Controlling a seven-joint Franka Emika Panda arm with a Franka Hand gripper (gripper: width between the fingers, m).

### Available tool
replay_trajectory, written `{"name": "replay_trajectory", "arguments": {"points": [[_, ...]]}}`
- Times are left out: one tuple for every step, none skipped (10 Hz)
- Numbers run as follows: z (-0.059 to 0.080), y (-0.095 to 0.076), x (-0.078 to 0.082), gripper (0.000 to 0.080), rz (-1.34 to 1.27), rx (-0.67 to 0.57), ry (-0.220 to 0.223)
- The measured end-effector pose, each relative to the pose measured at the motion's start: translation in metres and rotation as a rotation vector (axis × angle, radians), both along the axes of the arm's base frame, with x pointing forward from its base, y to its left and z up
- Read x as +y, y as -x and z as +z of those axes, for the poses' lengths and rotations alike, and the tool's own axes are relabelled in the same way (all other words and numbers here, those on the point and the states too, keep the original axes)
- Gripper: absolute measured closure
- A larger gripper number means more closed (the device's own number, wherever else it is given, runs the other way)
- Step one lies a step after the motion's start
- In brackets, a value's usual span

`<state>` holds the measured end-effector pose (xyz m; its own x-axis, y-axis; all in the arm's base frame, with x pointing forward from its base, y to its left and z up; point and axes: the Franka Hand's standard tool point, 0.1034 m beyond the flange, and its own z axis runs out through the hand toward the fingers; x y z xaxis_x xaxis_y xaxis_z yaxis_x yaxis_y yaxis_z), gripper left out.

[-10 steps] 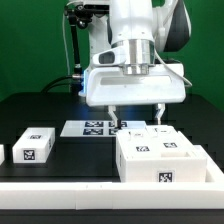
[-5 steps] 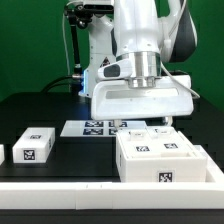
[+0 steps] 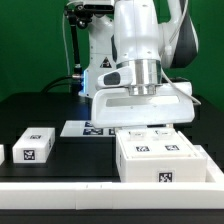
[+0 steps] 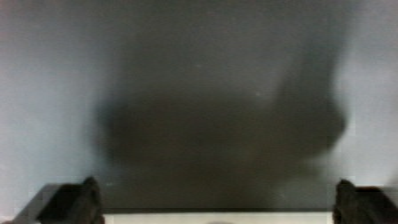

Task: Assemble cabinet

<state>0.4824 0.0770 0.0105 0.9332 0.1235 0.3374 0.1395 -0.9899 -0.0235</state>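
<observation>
Box sits up front on counter, ext. view's right. Panel lies well apart, toward ext. view's left. Gripper hangs low over box's rear, fingers spread wide; wrist view blurred. Marker board lies behind.
</observation>
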Motion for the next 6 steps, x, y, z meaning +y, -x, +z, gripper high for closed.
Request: {"name": "replay_trajectory", "arguments": {"points": [[-0.001,0.0005,-0.0006,0.0181,-0.001,0.002,0.0],[-0.001,0.0006,-0.0006,0.0181,-0.001,0.002,0.0],[-0.0011,0.0006,-0.0006,0.0363,-0.001,0.002,0.0],[-0.0013,0.0007,-0.0006,0.0363,-0.001,0.003,0.0],[-0.0014,0.0008,-0.0007,0.0547,-0.001,0.003,0.0],[-0.0014,0.0009,-0.0006,0.0625,-0.001,0.003,0.0]]}}
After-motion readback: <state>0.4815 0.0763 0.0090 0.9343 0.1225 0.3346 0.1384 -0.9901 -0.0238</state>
